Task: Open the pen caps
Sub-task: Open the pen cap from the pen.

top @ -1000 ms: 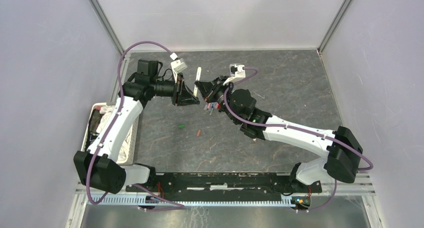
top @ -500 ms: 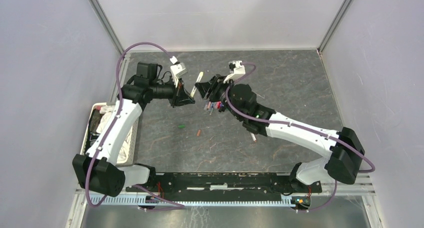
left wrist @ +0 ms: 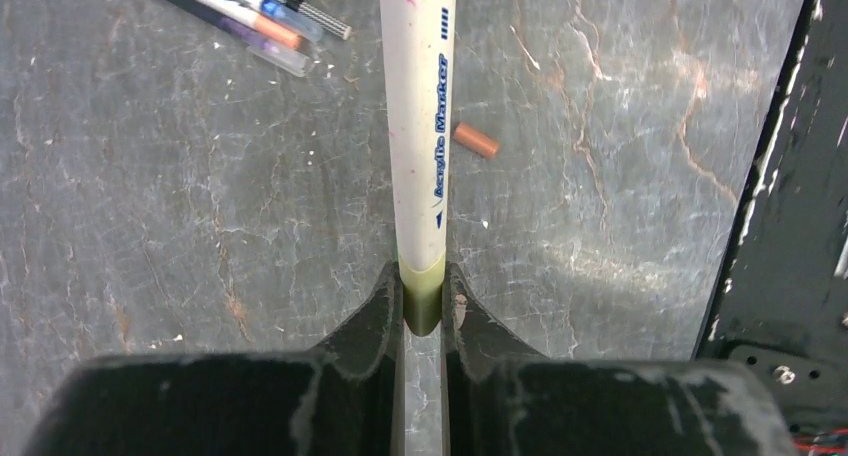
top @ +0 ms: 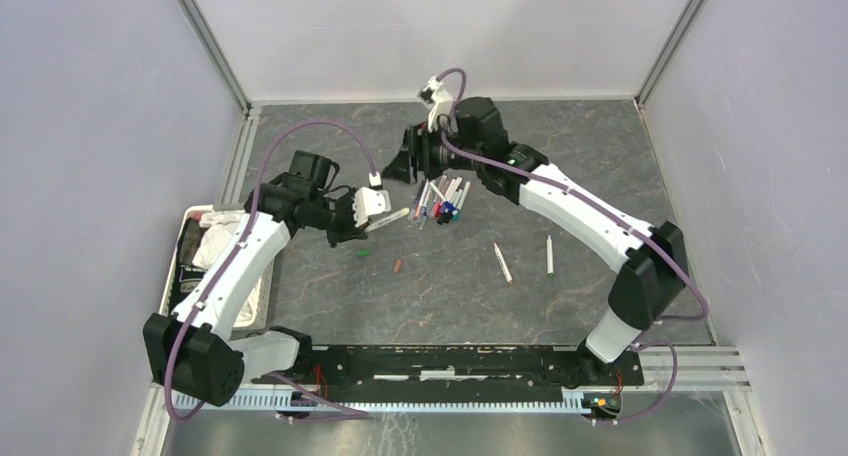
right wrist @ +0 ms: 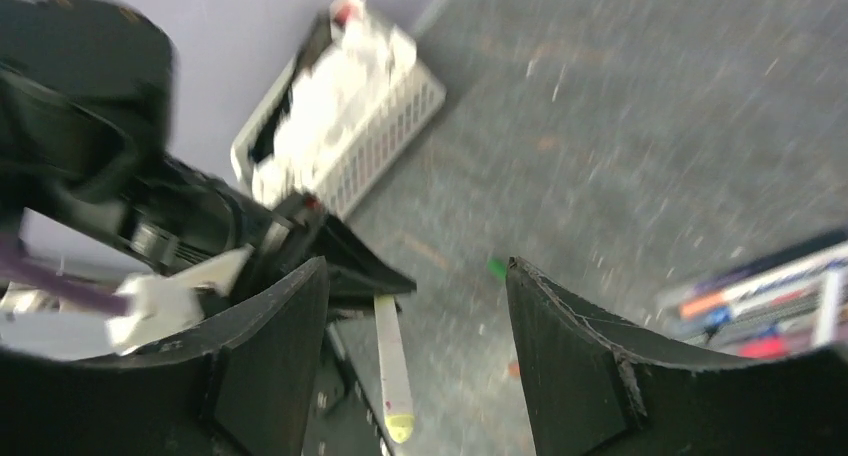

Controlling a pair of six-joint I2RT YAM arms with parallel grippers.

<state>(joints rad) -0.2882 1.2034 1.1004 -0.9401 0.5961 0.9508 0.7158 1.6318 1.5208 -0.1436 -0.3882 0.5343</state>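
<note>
Pinches a white marker (left wrist: pixel 420 126) by its yellow-green end in the left end effector (left wrist: pixel 423 288), well above the tabletop (left wrist: pixel 150 226), with the barrel straight out ahead, probably to offer the far end to the other arm for pulling. Carries the right end effector (right wrist: pixel 415 306) spread wide and empty, up near the back just beside the pens (top: pixel 440 201), facing the marker from well apart. Cannot tell from the blurred right wrist view whether that far end, yellowish there, has a cap on. Has most pens in 1 loose heap at mid-tabletop, within reach of both arms, with 2 stray pens (top: pixel 502 261) lying apart to the right. Shows 2 loose caps on the stone, a green cap (top: pixel 363 251) and a brown cap (top: pixel 398 266), near the left end effector. Has a white basket (right wrist: pixel 395 111) at the left edge, filled with white crumpled stuff and something dark; no pens seen in it.
</note>
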